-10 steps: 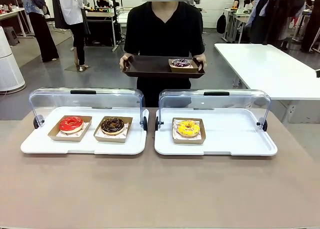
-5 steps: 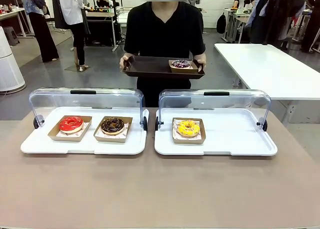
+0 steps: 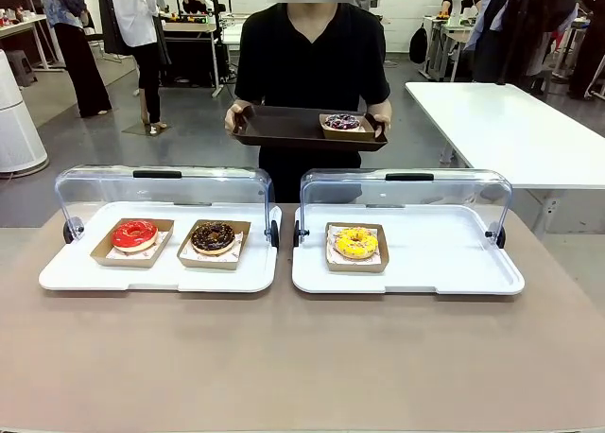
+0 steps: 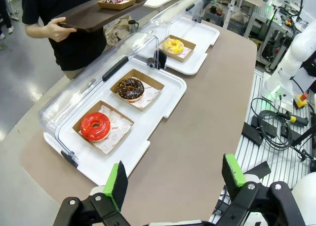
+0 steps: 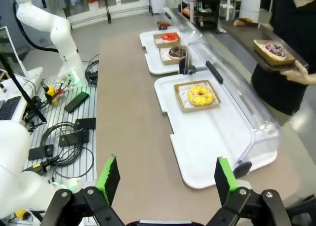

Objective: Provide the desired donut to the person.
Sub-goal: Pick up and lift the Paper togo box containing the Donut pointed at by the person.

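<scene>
The person [image 3: 310, 55] in a black T-shirt stands at the far side holding a dark brown tray [image 3: 284, 130] with a purple-iced donut [image 3: 342, 122] in a paper box. A red donut [image 3: 134, 234] and a chocolate donut [image 3: 214, 236] sit in boxes on the left white tray [image 3: 85, 280]. A yellow donut [image 3: 356, 242] sits on the right white tray [image 3: 444, 263]. Both clear lids stand raised. My left gripper [image 4: 175, 181] hangs open high above the table's near edge. My right gripper [image 5: 163, 179] is open too, well back from the yellow donut [image 5: 200, 94].
A white table [image 3: 510, 130] stands at the back right. Bystanders [image 3: 132, 36] and other tables fill the room behind the person. Cables and boxes [image 5: 64, 137] lie on the metal rack beside the table. The brown tabletop [image 3: 302, 357] in front of the trays is bare.
The person still holds the brown tray at about the same height. The right gripper has moved a little; the left has not.
</scene>
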Robot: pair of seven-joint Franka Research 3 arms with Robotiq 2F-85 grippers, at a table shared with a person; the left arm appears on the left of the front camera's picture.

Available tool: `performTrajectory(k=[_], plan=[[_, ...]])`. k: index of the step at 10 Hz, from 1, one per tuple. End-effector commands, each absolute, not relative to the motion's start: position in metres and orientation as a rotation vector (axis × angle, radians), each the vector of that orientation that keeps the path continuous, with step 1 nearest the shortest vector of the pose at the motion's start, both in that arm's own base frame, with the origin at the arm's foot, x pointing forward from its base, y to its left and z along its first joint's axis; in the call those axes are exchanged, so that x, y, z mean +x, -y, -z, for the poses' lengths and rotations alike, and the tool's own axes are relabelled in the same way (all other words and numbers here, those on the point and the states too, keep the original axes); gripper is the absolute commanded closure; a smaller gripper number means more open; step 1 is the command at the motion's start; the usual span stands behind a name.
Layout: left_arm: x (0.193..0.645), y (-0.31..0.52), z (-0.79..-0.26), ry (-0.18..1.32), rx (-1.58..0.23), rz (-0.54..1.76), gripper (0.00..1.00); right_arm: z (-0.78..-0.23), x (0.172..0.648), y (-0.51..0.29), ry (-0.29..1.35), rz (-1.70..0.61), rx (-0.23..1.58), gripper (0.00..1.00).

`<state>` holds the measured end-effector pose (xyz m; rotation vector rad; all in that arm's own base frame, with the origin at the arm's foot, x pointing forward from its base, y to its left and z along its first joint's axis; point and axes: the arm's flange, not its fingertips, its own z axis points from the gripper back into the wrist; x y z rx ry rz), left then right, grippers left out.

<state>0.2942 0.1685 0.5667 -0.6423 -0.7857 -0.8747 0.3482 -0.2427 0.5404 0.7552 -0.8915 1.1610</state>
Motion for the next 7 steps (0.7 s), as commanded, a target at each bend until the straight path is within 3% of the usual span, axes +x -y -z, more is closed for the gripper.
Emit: performTrajectory(k=[1,7], plan=[[0.2935,-0.1695,-0.5662,0.801,-0.644,0.890,0.00,-0.5401,0.3473,0.2415,0.908,-1.160,0.776,0.00],[0.2935,-0.1695,-0.5662,0.801,-0.644,0.890,0.00,-0.5401,0.3473,0.2415,0.908,-1.160,0.776,0.00]])
